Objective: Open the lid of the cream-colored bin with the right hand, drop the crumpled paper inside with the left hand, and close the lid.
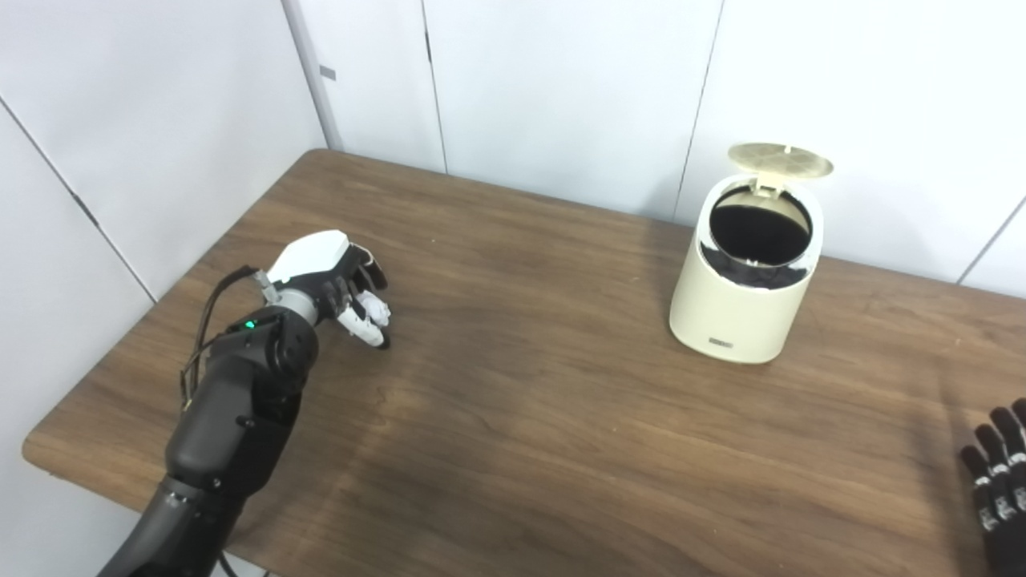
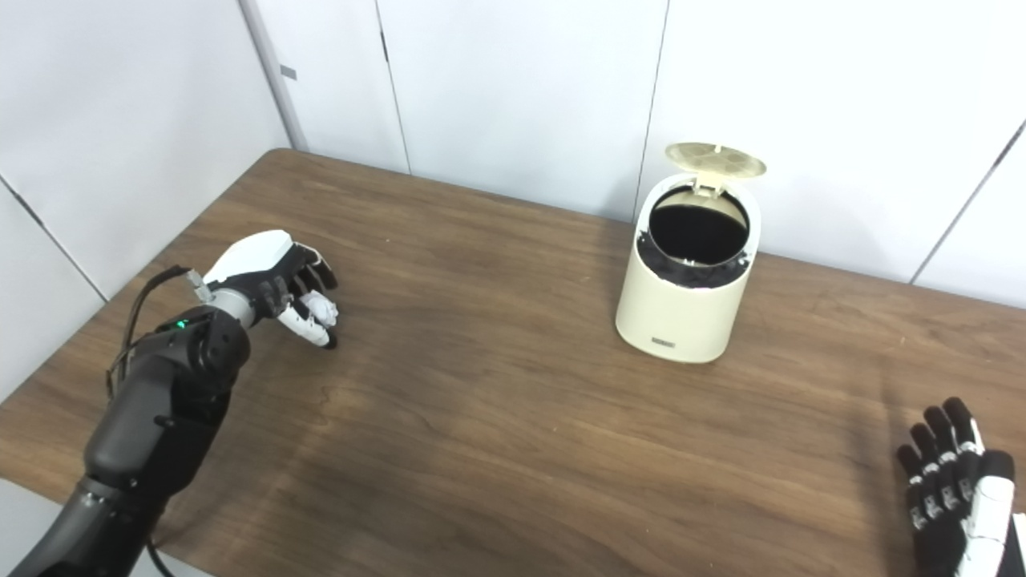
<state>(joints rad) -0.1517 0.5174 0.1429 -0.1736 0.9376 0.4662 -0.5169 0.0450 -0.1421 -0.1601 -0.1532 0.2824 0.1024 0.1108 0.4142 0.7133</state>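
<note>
Two hands flank a smooth, rounded cream bin [image 2: 677, 308] with its round lid [image 2: 716, 160] upright: left hand [image 1: 341, 284] curled around crumpled paper [image 1: 370, 308], right hand [image 2: 950, 489] spread above the wood-grain tabletop [image 2: 513, 417].

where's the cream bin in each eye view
Left eye view: the cream bin stands right of centre, near the table's far edge, lid up.
Right eye view: same bin sits closer to centre.
Shared landmark: the open lid against the white wall panels.
</note>
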